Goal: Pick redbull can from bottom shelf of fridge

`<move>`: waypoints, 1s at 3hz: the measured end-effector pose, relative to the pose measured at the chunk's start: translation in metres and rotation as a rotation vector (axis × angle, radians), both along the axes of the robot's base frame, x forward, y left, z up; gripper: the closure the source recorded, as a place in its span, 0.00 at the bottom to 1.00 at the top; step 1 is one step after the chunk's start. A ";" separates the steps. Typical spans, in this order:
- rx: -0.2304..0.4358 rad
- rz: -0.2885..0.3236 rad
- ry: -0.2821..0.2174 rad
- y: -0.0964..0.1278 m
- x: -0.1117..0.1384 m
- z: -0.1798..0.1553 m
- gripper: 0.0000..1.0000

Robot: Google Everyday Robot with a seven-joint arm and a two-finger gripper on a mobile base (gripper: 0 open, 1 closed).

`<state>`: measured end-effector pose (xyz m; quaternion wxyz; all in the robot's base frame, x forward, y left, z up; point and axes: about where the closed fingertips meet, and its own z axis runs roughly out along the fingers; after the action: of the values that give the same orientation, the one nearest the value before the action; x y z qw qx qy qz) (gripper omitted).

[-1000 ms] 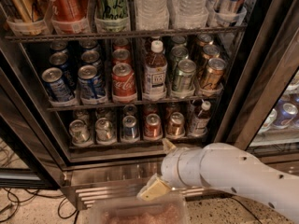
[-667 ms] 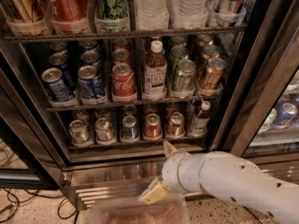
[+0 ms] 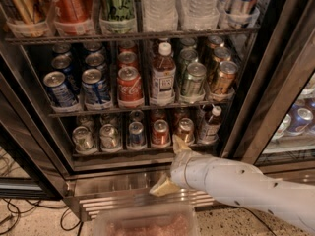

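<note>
Dim, warm light overall. The gripper [image 3: 166, 165] sits low and center at the fridge [image 3: 275, 82] base. The pale arm [image 3: 236, 181] to its right is the brightest thing, lit from above. Glare streaks the steel panel [image 3: 113, 181] to its left. The can tops [image 3: 128, 73] above catch highlights, and the shelf backs behind them fall into shadow.

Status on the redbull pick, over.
Gripper open, empty, low at fridge front. Redbull can untouched on bottom shelf. Red can close beside it.

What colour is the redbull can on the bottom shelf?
The redbull can is blue and silver, in the camera view; the gripper sits below-right of it.
</note>
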<state>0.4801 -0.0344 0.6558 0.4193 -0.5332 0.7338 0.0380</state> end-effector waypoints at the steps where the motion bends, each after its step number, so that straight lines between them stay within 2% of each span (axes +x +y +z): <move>1: 0.015 0.024 -0.072 0.014 0.028 0.000 0.00; 3: 0.069 0.055 -0.139 0.045 0.059 -0.001 0.00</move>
<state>0.5387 0.0106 0.6552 0.4862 -0.5399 0.6861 0.0374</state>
